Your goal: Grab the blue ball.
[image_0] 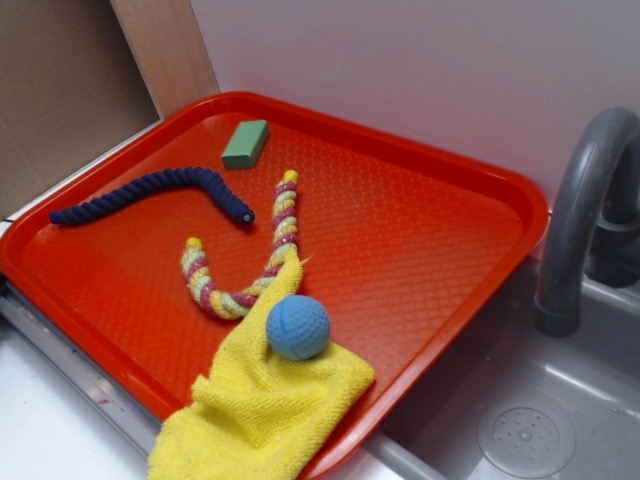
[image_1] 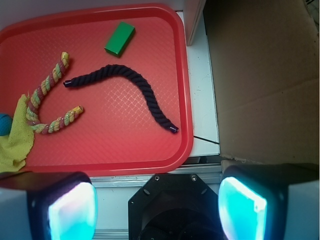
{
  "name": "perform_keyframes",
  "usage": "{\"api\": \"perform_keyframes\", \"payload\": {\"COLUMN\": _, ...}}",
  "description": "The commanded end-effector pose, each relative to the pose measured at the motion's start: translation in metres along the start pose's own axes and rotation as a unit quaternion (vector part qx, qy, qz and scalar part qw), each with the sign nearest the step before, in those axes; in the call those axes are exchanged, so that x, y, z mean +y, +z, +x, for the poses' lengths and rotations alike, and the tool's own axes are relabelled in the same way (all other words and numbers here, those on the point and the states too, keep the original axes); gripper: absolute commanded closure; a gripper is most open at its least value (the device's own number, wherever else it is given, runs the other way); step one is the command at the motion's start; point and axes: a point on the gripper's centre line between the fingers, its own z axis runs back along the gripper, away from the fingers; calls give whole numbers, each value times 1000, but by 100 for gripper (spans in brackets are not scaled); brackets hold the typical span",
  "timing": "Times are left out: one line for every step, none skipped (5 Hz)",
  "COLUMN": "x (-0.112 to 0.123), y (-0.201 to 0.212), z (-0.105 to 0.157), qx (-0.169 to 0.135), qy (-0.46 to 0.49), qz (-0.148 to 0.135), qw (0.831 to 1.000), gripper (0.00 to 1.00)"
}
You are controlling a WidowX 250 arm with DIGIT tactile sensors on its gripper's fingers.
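Note:
The blue ball [image_0: 298, 327], light blue and dimpled, rests on a yellow towel [image_0: 262, 400] at the near edge of the red tray [image_0: 420, 250]. In the wrist view only a sliver of the blue ball [image_1: 4, 124] shows at the left border, beside the yellow towel [image_1: 16, 140]. My gripper [image_1: 157, 207] hangs high above the tray's edge, far from the ball, open with nothing between its wide-set fingers. The gripper is out of the exterior view.
On the tray lie a dark navy rope [image_0: 150, 195], a striped yellow-and-pink rope [image_0: 245, 265] bent in a U, and a green block [image_0: 245, 143]. A grey sink [image_0: 520, 430] with a faucet [image_0: 585, 200] sits to the right. Cardboard [image_1: 265, 75] flanks the tray.

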Motion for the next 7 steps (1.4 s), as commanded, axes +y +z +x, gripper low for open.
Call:
{"api": "perform_keyframes", "payload": {"x": 0, "y": 0, "z": 0, "qx": 0, "qy": 0, "qz": 0, "qw": 1000, "gripper": 0}}
{"api": "perform_keyframes", "payload": {"x": -7, "y": -3, "z": 2, "qx": -16, "qy": -15, "qz": 0, "qw": 1000, "gripper": 0}}
{"api": "perform_keyframes", "payload": {"x": -32, "y": -9, "z": 15, "qx": -22, "qy": -75, "qz": 8, "qw": 997, "gripper": 0}}
{"api": "perform_keyframes", "payload": {"x": -74, "y": -19, "z": 28, "qx": -44, "qy": -186, "qz": 7, "qw": 981, "gripper": 0}}
{"api": "perform_keyframes", "payload": {"x": -126, "y": -34, "z": 24, "qx": -64, "qy": -296, "qz": -6, "qw": 953, "gripper": 0}}
{"api": "perform_keyframes", "payload": {"x": -173, "y": -53, "z": 25, "qx": -59, "qy": -383, "qz": -36, "qw": 921, "gripper": 0}}
{"api": "perform_keyframes", "payload": {"x": -222, "y": -77, "z": 18, "qx": -60, "qy": -428, "qz": -55, "qw": 900, "gripper": 0}}
